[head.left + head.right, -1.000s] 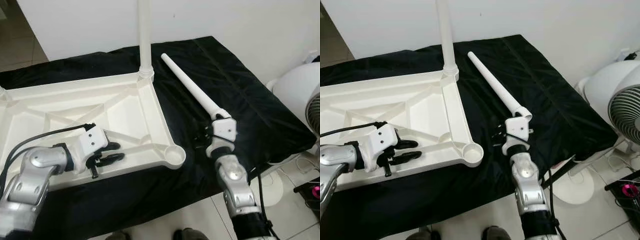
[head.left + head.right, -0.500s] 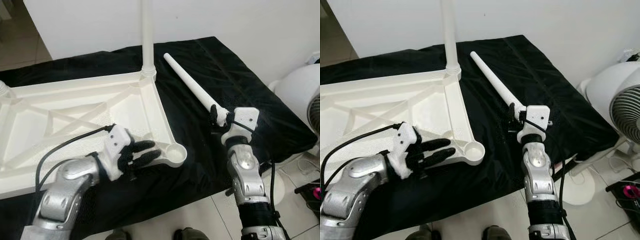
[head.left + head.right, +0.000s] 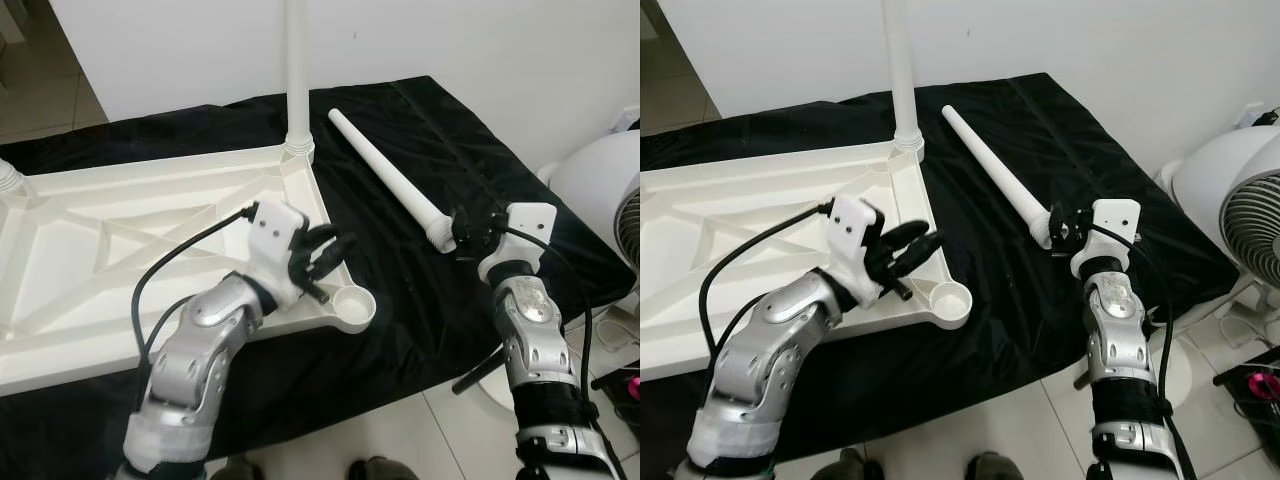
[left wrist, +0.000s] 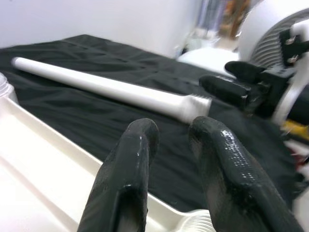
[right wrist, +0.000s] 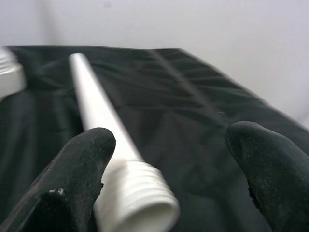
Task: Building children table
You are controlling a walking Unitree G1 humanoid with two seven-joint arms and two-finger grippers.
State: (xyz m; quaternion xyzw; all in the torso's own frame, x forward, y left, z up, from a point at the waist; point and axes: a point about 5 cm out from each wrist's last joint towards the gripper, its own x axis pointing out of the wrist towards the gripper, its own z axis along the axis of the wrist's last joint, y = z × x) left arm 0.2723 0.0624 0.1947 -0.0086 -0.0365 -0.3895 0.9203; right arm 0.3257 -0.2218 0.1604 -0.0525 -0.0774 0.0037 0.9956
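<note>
The right gripper (image 5: 164,159) stood wide at the loose leg's (image 3: 385,175) threaded end, ready to grasp; the left gripper (image 3: 325,260), nearly closed and empty, hung over the upturned tabletop (image 3: 150,230).

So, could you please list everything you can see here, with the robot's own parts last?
Tabletop: one, white, upside down on the cloth.
Fitted legs: two, white, upright in the far corner sockets.
Loose leg: one, white, lying on the cloth right of the tabletop.
Socket: one, white, near corner.
Cloth: one, black, under it all.
Fan: one, white, far right.
Left gripper: black, over the near corner, jaws slightly apart.
Right gripper: black, jaws open around the loose leg's threaded end.
</note>
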